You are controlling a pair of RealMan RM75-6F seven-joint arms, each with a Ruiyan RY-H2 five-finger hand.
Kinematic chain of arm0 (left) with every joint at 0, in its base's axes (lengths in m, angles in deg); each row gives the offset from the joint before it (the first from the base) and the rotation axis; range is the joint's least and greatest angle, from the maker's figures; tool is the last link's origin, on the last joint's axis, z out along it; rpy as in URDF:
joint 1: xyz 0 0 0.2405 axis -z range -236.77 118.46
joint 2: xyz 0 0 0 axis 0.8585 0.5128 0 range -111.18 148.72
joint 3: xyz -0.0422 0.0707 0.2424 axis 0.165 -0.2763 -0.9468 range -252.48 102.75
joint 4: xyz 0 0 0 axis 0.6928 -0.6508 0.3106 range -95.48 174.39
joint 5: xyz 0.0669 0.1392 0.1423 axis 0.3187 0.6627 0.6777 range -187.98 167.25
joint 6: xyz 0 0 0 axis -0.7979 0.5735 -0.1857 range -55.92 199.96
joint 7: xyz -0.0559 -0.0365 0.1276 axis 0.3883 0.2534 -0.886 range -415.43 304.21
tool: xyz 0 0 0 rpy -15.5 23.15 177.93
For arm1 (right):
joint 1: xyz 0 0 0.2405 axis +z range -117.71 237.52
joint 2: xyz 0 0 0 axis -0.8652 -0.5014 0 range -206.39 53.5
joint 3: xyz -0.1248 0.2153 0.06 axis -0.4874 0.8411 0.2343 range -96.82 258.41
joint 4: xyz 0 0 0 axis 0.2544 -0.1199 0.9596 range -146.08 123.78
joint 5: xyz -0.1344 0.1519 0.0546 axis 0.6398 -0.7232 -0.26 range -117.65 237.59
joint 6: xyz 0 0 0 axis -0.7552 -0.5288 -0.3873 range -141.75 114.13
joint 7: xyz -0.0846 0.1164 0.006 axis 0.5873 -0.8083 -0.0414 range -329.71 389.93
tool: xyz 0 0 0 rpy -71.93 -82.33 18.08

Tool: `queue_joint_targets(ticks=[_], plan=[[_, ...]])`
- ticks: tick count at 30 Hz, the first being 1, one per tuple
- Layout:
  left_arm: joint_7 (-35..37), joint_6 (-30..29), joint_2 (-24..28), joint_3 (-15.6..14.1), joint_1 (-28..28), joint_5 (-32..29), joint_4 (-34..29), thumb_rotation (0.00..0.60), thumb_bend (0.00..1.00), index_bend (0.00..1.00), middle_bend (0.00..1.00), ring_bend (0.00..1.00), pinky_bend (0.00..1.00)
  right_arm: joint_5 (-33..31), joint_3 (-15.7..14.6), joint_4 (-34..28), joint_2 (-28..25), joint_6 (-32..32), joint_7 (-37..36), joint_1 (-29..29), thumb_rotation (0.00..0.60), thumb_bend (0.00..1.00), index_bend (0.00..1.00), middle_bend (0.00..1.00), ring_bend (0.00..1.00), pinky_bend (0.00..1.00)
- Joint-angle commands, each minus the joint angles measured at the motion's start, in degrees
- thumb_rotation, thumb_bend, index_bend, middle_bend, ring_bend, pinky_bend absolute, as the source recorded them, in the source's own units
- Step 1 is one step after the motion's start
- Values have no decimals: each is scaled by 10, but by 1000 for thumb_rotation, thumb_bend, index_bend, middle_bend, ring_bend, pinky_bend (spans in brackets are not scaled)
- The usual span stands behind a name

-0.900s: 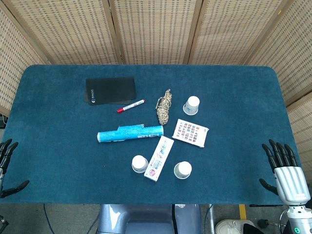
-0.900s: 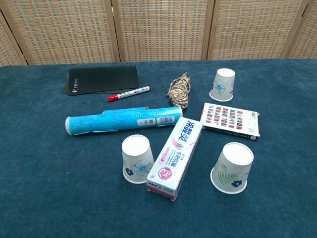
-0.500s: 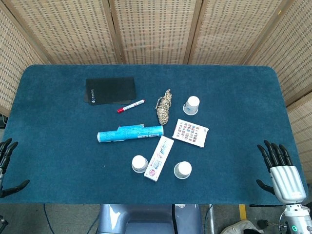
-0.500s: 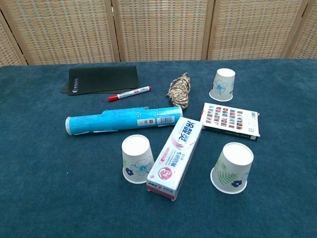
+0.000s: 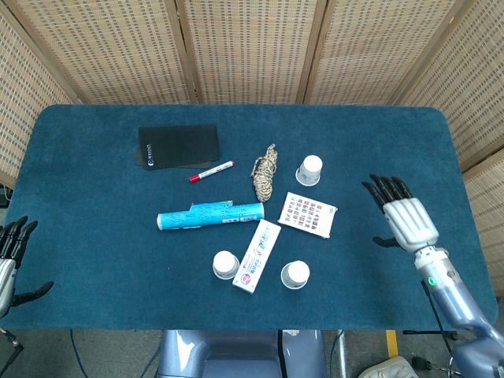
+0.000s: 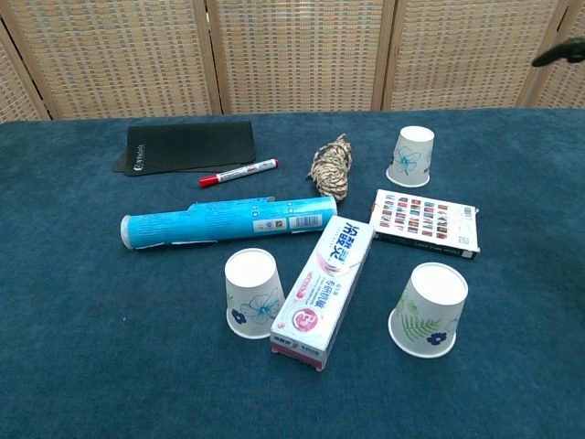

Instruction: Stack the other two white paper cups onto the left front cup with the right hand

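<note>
Three white paper cups stand upside down on the blue table. The left front cup [image 5: 225,264] [image 6: 251,294] has a blue flower print. The right front cup [image 5: 296,274] [image 6: 430,309] has a green leaf print. The rear cup [image 5: 309,170] [image 6: 410,156] sits further back on the right. My right hand [image 5: 402,213] hovers open over the table's right side, fingers spread, well apart from every cup; only a dark fingertip [image 6: 559,55] of it shows in the chest view. My left hand [image 5: 11,253] is open at the table's left front edge.
A pink toothpaste box [image 5: 257,255] lies between the two front cups. A blue tube [image 5: 209,215], a patterned card box [image 5: 308,214], a twine bundle [image 5: 264,172], a red marker [image 5: 210,171] and a black pouch [image 5: 178,146] lie further back. Wicker screens stand behind the table.
My right hand has moved from the front right corner back and left over the table. The left hand shifted slightly. The cups have not moved.
</note>
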Motion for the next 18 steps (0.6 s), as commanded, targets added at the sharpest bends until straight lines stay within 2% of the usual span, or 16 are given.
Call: queue_joint_targets(ticks=[1, 4, 8, 13, 18], plan=[[-11, 12, -6, 8, 8, -17, 0, 600, 0, 0, 0, 0, 0, -72, 55, 72, 43, 98, -24, 97, 600, 0, 3, 0, 0, 0], [-13, 19, -10, 14, 14, -28, 3, 600, 0, 0, 0, 0, 0, -113, 70, 136, 86, 149, -22, 150, 600, 0, 19, 7, 0, 0], [-17, 23, -15, 21, 18, -41, 6, 600, 0, 0, 0, 0, 0, -144, 76, 192, 123, 189, -16, 192, 600, 0, 29, 23, 0, 0], [-27, 35, -22, 34, 27, -74, 11, 600, 0, 0, 0, 0, 0, -193, 73, 324, 204, 254, 0, 263, 600, 42, 54, 84, 28, 5], [-40, 45, -25, 42, 32, -105, 11, 600, 0, 0, 0, 0, 0, -217, 62, 441, 272, 297, -1, 303, 600, 141, 130, 189, 128, 128]])
